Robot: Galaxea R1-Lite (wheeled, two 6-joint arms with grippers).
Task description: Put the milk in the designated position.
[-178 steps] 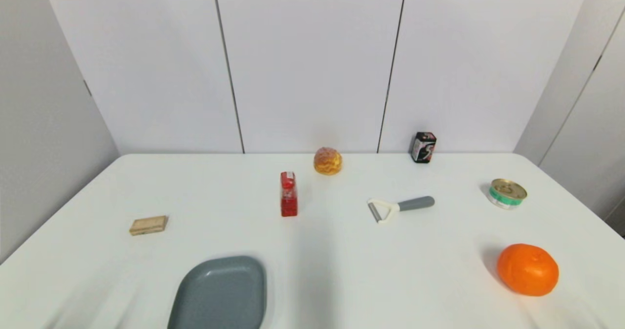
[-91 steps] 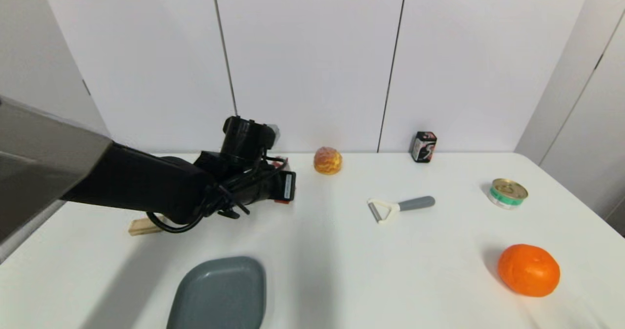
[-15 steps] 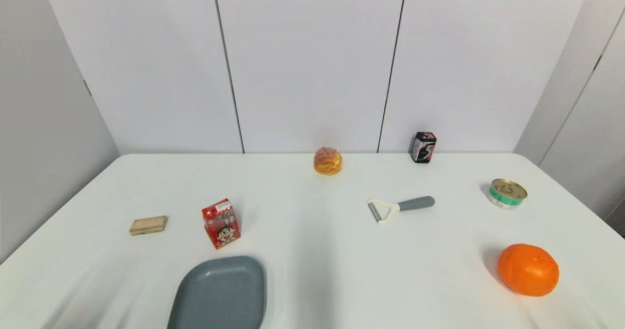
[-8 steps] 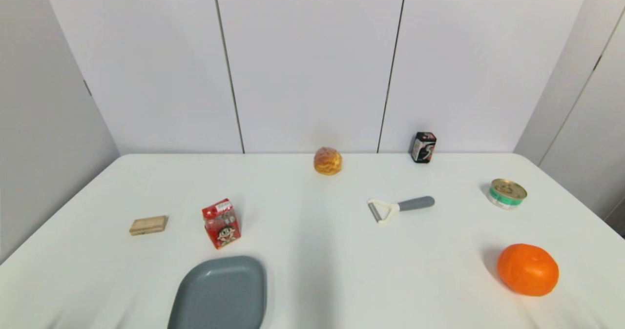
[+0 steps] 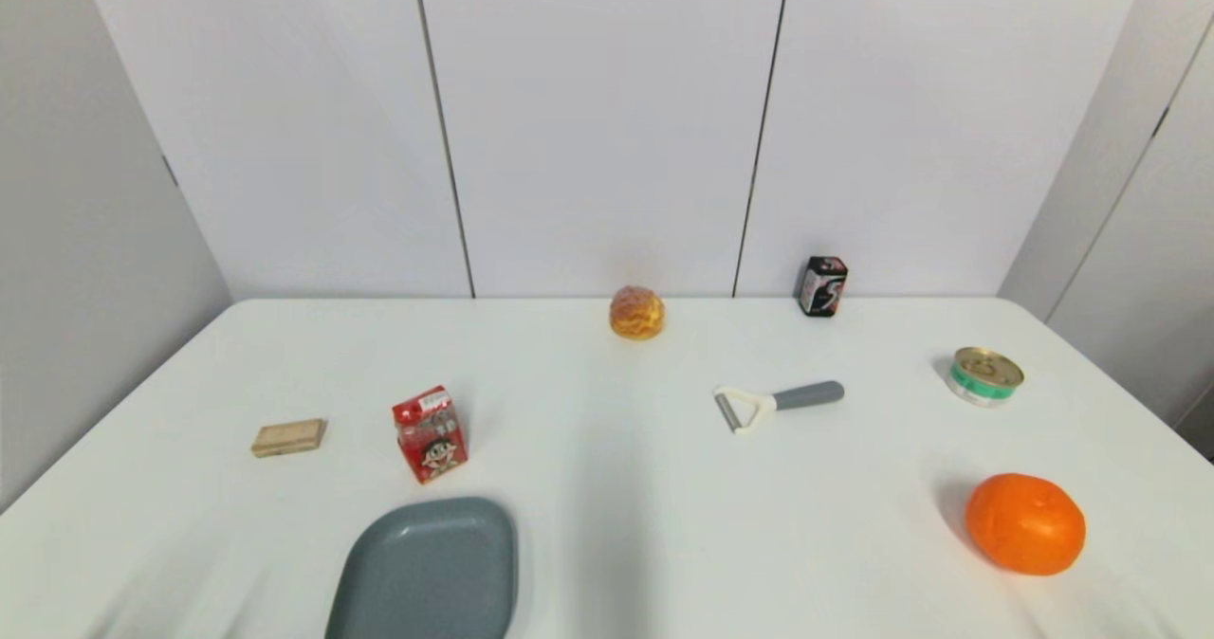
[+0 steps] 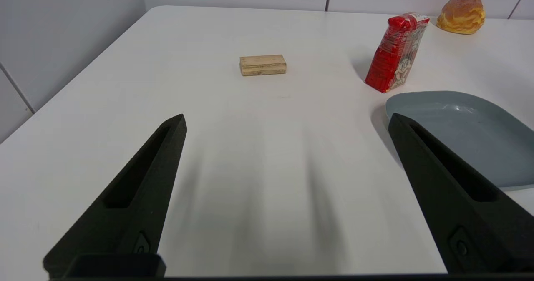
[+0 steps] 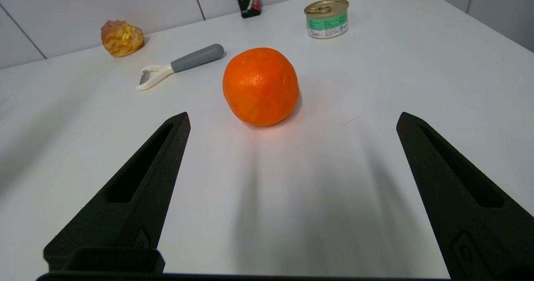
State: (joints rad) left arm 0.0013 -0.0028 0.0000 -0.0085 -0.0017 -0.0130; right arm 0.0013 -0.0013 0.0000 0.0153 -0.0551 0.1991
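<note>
**Milk carton standing free beside the grey tray, both arms drawn back**

From my remote seat I see the milk (image 5: 431, 433), a small red rectangular drink carton with a cartoon child's face on its front and a folded top, standing on the white counter (image 5: 607, 487). It leans slightly and nothing holds it. I also see the dark grey plastic tray (image 5: 427, 573) with rounded corners, which sits at the near edge of the counter. The carton stands just behind the tray's far rim, close to it but apart from it, not on it. A small tan wooden block (image 5: 288, 437) lies farther off, beyond the carton on the tray's left.

Neither arm shows in the head view. The left tool (image 6: 288, 122) hangs low over bare counter on the near left of the tray, its two black fingers spread wide and holding nothing. The right tool (image 7: 292, 120) is far from the tray on the right side, also spread wide and empty, facing a round orange fruit (image 7: 260, 86).

My judgement: the carton looks set down and released, so the placing seems finished. I cannot see any mark for the designated position, so I cannot confirm the spot. If the tray itself is meant, one short move remains.
</note>
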